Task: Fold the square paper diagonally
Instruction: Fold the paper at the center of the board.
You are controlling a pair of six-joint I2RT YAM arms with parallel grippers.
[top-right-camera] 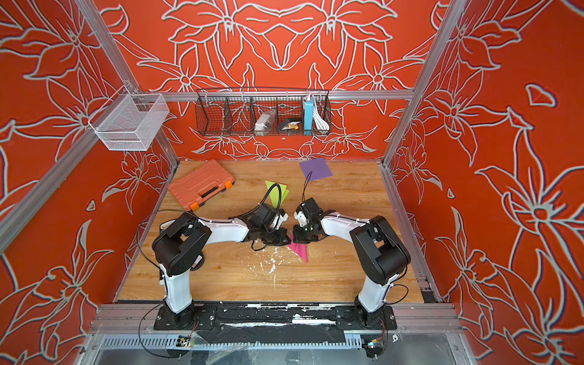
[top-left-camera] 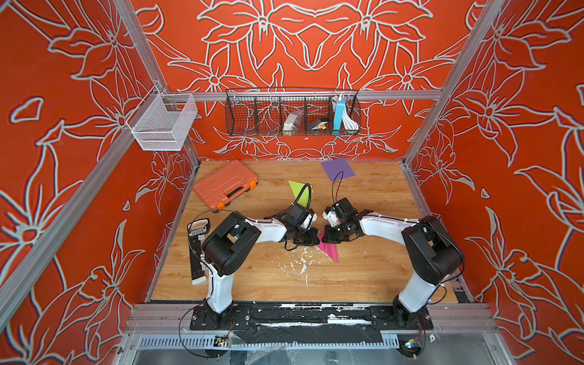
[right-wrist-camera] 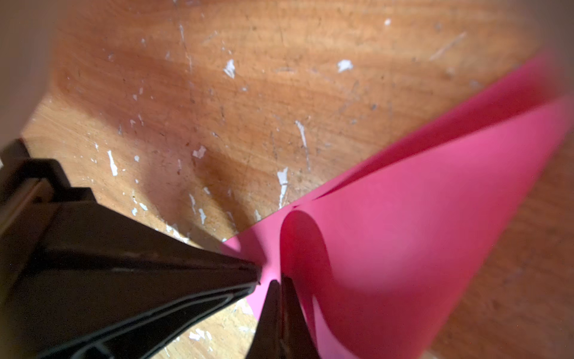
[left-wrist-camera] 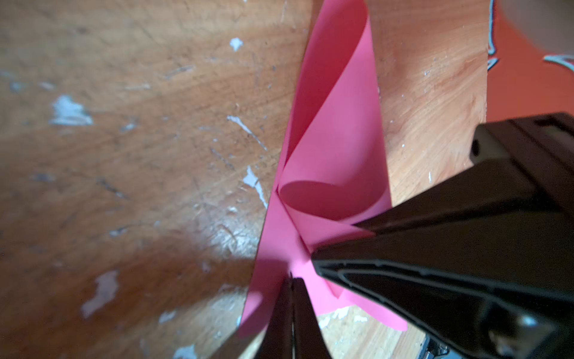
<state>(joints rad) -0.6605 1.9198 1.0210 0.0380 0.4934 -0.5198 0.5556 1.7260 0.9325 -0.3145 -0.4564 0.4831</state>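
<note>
A pink square paper [top-left-camera: 329,250] [top-right-camera: 300,250] lies mid-table, partly folded over itself. In the wrist views it is a loose curled loop [left-wrist-camera: 329,149] [right-wrist-camera: 419,223] rising off the wood, uncreased. My left gripper [top-left-camera: 316,242] [top-right-camera: 288,241] [left-wrist-camera: 292,279] is shut, its tip pinching the paper's far end. My right gripper [top-left-camera: 325,240] [top-right-camera: 295,238] [right-wrist-camera: 281,281] is also shut on the paper, right beside the left one, tips almost touching. Each wrist view shows the other gripper's black fingers [left-wrist-camera: 403,267] [right-wrist-camera: 174,273] close alongside. The arms hide the part of the paper under the tips in both top views.
An orange tool case [top-left-camera: 225,185] lies at the back left. A folded green paper [top-left-camera: 298,191] and a flat purple paper [top-left-camera: 337,169] lie behind the grippers. A black flat tool [top-left-camera: 197,249] lies by the left arm. Wire baskets [top-left-camera: 292,113] [top-left-camera: 162,123] hang on the frame. White scuffs [top-left-camera: 303,265] mark the wooden table [top-left-camera: 363,275].
</note>
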